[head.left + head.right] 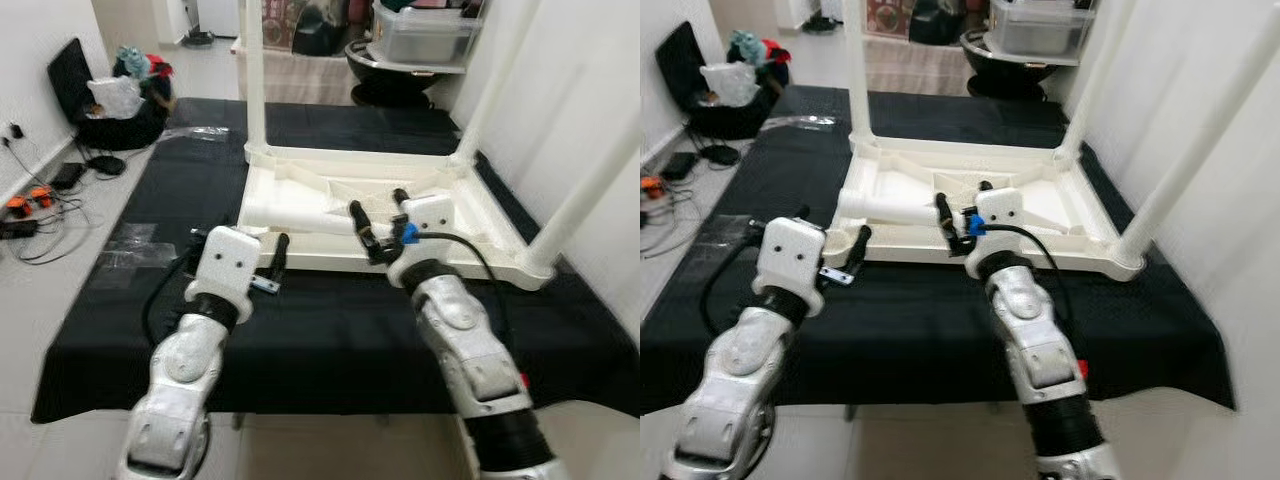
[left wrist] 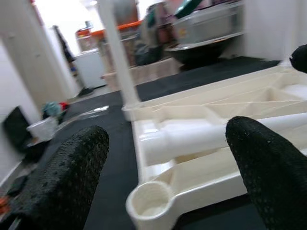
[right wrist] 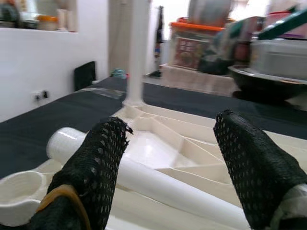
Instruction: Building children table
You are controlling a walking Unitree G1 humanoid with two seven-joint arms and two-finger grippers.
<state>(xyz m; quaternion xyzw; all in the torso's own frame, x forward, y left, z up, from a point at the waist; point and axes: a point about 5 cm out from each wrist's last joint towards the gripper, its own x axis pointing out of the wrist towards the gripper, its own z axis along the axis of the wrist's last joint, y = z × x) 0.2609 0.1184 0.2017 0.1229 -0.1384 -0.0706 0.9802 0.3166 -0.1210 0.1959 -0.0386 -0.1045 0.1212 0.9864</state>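
Note:
A white children's table (image 1: 480, 262) lies upside down on a black cloth (image 1: 330, 320). Three white legs stand up from its corners: back left (image 1: 255, 70), back right (image 1: 498, 75) and front right (image 1: 590, 190). A loose white leg (image 1: 300, 218) lies across the underside near the front. The front left socket (image 2: 148, 203) is empty. My left gripper (image 1: 240, 242) is open just before that corner, holding nothing. My right gripper (image 1: 377, 203) is open over the near end of the loose leg (image 3: 158, 184), with the fingers spaced along its length but apart from it.
A black bag (image 1: 110, 105) of clothes sits at the far left, with cables (image 1: 40, 205) on the floor by the wall. Clear plastic wrap (image 1: 130, 242) lies on the cloth's left part. A plastic bin (image 1: 425, 35) stands behind the table. A white wall rises on the right.

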